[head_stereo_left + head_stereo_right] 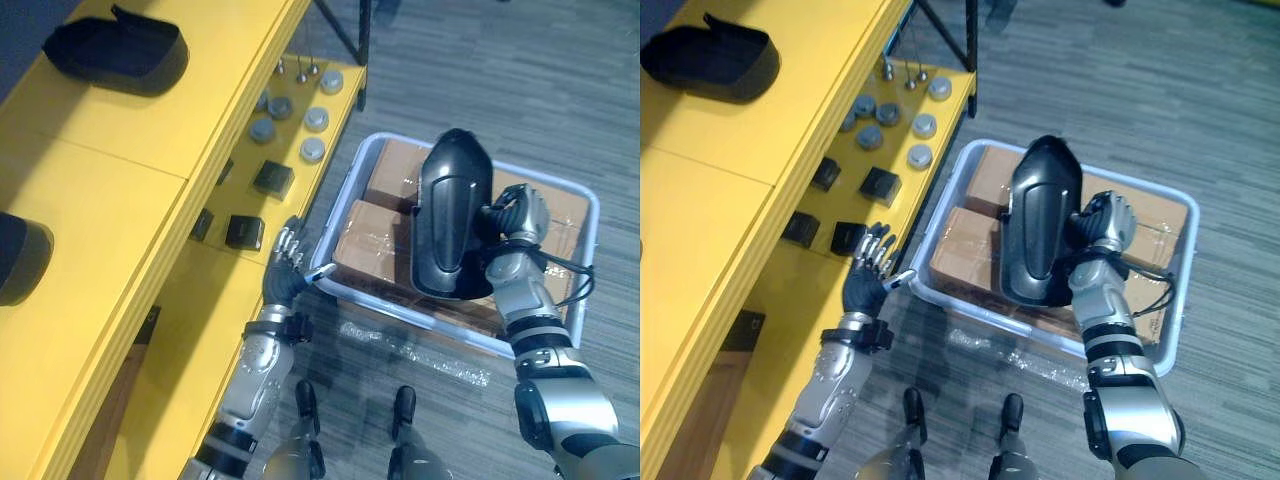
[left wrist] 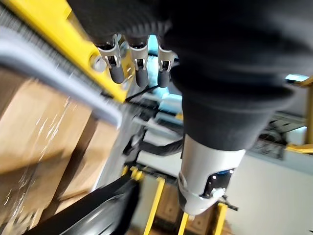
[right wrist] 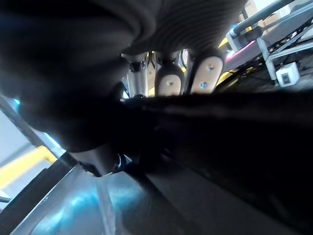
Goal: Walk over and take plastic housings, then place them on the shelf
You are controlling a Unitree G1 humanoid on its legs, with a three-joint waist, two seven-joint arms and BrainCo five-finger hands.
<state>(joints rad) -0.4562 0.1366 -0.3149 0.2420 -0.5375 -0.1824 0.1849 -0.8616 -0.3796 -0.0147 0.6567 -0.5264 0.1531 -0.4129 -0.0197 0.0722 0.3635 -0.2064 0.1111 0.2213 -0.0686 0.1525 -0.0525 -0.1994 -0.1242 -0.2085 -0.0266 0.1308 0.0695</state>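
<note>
My right hand [image 1: 515, 222] is shut on a long black plastic housing [image 1: 452, 215] and holds it upright above the grey bin [image 1: 350, 180]; in the right wrist view the housing [image 3: 234, 147] lies dark across my fingers [image 3: 168, 81]. Another black housing [image 1: 118, 48] rests on the top yellow shelf [image 1: 90, 200] at the far left, and a third housing [image 1: 20, 255] shows at the left edge. My left hand [image 1: 285, 265] is open, its fingers straight, between the lower shelf and the bin's rim; its fingers [image 2: 138, 68] hold nothing.
The grey bin holds wrapped brown cardboard boxes [image 1: 375, 235]. The lower yellow shelf [image 1: 220, 290] carries small black blocks [image 1: 272, 177], grey round caps [image 1: 315, 120] and metal studs [image 1: 300, 72]. A black stand leg [image 1: 362, 40] rises behind. A clear plastic bag [image 1: 420, 355] lies on grey carpet.
</note>
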